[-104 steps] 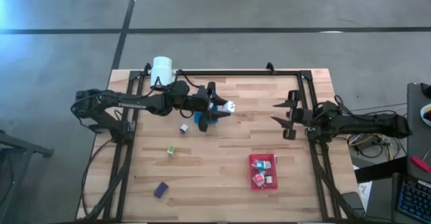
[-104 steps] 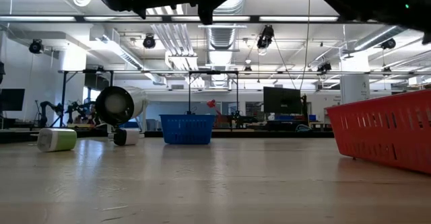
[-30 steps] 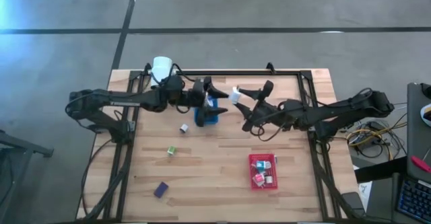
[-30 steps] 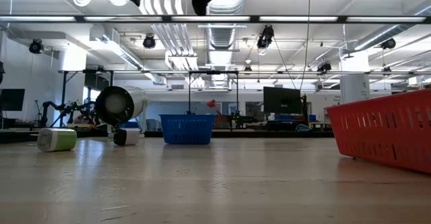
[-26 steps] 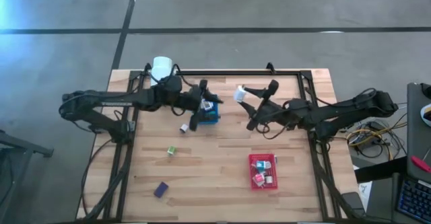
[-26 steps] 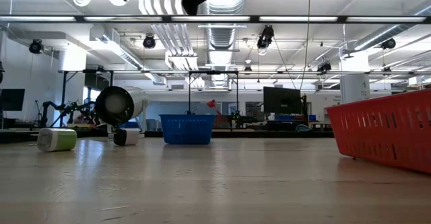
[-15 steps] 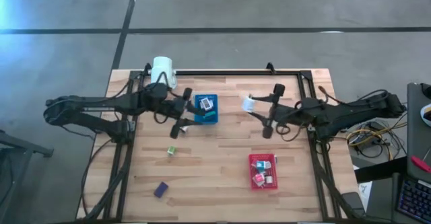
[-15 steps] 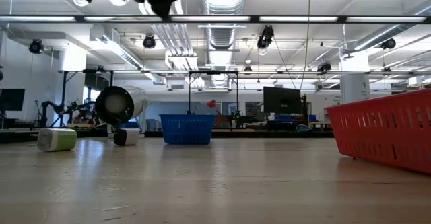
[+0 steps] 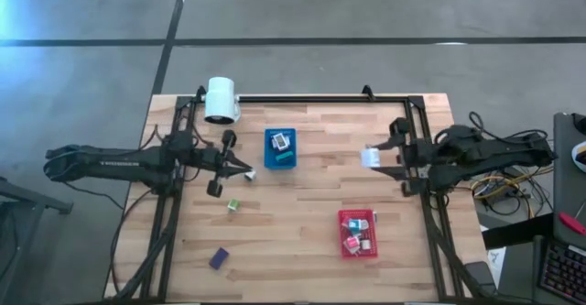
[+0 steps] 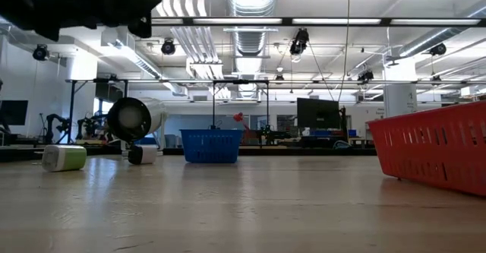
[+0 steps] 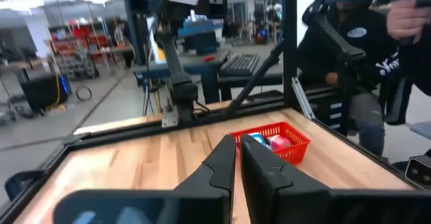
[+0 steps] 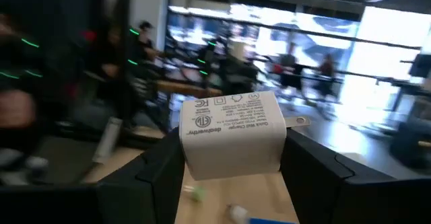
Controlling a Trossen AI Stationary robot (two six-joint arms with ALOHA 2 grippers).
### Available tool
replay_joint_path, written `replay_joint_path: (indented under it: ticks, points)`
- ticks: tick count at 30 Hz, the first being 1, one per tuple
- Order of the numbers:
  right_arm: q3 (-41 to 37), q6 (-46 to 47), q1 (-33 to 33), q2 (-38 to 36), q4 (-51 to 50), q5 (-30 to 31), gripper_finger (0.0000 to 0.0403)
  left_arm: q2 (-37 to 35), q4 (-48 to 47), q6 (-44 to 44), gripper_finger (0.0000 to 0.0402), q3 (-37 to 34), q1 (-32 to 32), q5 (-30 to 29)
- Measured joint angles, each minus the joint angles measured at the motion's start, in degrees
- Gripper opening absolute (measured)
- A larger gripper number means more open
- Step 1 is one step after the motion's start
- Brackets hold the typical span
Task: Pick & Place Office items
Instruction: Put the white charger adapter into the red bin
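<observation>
Leftmost, my left gripper (image 9: 240, 169) hangs over the table's left side with its fingers (image 11: 222, 165) nearly closed and nothing between them. Just right of it sits the blue tray (image 9: 280, 149) with items inside. Further right, my right gripper (image 9: 383, 157) clamps a white charger block (image 12: 232, 135), away from the red tray (image 9: 358, 233) of office items (image 9: 353, 243).

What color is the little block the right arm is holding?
White charger block, with grey printing; the right wrist view shows it best.

White charger (image 12: 232, 134): "Quick Wall Charger" label.
</observation>
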Motion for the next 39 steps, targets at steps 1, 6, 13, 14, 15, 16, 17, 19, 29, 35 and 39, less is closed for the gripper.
replay_joint_path:
  ticks: [1,6,13,14,15,16,17,19,29,35,39]
  points:
    - [-0.5,1.1,0.0,-1.5,-0.5,-1.8,0.0199,-1.0,1.2,0.0,0.0028,-1.2,0.0,-0.1]
    - [-4.1,3.7,0.0,-9.4,-0.9,-5.0,0.0198,-4.9,2.6,1.0,0.0030,-5.4,0.0,-0.6]
    - [-13.1,4.0,0.0,-21.4,-1.0,-5.7,0.0198,-6.1,3.7,3.5,0.0030,-7.0,0.0,-2.3]
    - [-14.4,4.5,0.0,-23.0,-1.0,-5.7,0.0198,-6.1,3.7,3.5,0.0030,-7.0,0.0,-2.5]
    - [-15.6,4.8,0.0,-24.7,-1.0,-5.7,0.0198,-6.0,3.6,3.5,0.0030,-7.0,0.0,-2.6]
    - [-16.9,4.9,0.0,-26.3,-0.9,-5.7,0.0198,-6.0,3.5,3.5,0.0030,-7.0,0.0,-2.6]
    - [-18.3,4.8,0.0,-27.8,-0.3,-5.6,0.0198,-6.0,3.3,3.5,0.0030,-7.0,0.0,-2.7]
    - [-21.0,4.9,0.0,-30.4,2.0,-4.6,0.0198,-6.0,2.9,4.2,0.0030,-7.1,0.0,-3.2]
    - [-29.0,6.5,0.0,-36.3,2.5,-2.4,0.0198,-6.1,-1.8,5.3,0.0030,-7.1,0.1,-9.3]
    - [-31.1,6.6,0.0,-36.1,2.7,-2.4,0.0198,-6.9,-3.9,6.5,0.0029,-7.1,0.1,-9.7]
    - [-32.4,8.3,0.0,-36.0,2.5,-2.3,0.0198,-7.0,-6.5,8.4,0.0021,-7.1,0.1,-12.4]
